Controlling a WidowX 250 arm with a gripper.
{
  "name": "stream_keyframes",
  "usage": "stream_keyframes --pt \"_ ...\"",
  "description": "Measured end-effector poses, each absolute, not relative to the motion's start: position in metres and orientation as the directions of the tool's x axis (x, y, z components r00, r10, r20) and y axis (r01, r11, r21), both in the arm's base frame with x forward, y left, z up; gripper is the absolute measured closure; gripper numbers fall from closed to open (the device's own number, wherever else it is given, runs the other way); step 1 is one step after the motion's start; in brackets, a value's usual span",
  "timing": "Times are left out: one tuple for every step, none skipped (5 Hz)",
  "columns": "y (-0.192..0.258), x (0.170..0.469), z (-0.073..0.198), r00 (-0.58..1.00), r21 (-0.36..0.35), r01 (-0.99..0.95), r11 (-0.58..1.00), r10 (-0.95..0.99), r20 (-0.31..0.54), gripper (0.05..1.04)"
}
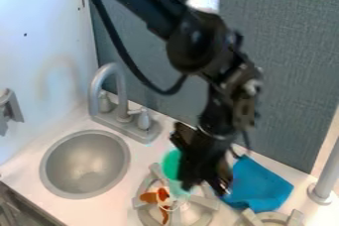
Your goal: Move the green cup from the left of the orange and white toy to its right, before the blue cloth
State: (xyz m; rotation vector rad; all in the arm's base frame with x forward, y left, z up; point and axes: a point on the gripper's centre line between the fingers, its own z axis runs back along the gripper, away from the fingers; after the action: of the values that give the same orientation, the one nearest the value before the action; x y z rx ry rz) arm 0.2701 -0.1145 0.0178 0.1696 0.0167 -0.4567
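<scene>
In the camera view, the black gripper (204,183) is seen low down, over the near part of the tabletop (25,189). It is held up by the black arm (193,41), which is bent in the middle and let in from the top. It cannot be told if the gripper is open or closed, as its tip is blurred and dark. A green thing (171,164) is seen just to the picture's left of the gripper, right beside its dark side. Part of it is hidden by the gripper, so it cannot be told if it is touched or held. A paler part is seen below the green, so its long way seems to be up and down, but this is not sure.

Below and to the left of the green thing, an orange and white thing (163,195) is seen over the gray burner (143,213). On the other side of the gripper, to the right, a crumpled blue cloth (259,184) is laid flat, with part of a second burner (272,217) below it. Farther left, the round gray sink (86,164) is seen, with the gray faucet (119,91) set behind it.
</scene>
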Motion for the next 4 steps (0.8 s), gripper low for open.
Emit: stream_keyframes --pt "-0.143 0.269 0.006 0.863 0.098 0.505 0.858 -0.505 -0.027 0.995" --pt "-0.163 0.267 -0.022 0.831 0.004 0.553 0.833 -0.552 -0.075 0.995" --pt "-0.171 0.270 -0.044 0.808 -0.035 0.578 0.816 -0.577 -0.115 0.995" --pt "-0.170 0.270 -0.047 0.806 -0.029 0.578 0.816 -0.576 -0.136 0.995"
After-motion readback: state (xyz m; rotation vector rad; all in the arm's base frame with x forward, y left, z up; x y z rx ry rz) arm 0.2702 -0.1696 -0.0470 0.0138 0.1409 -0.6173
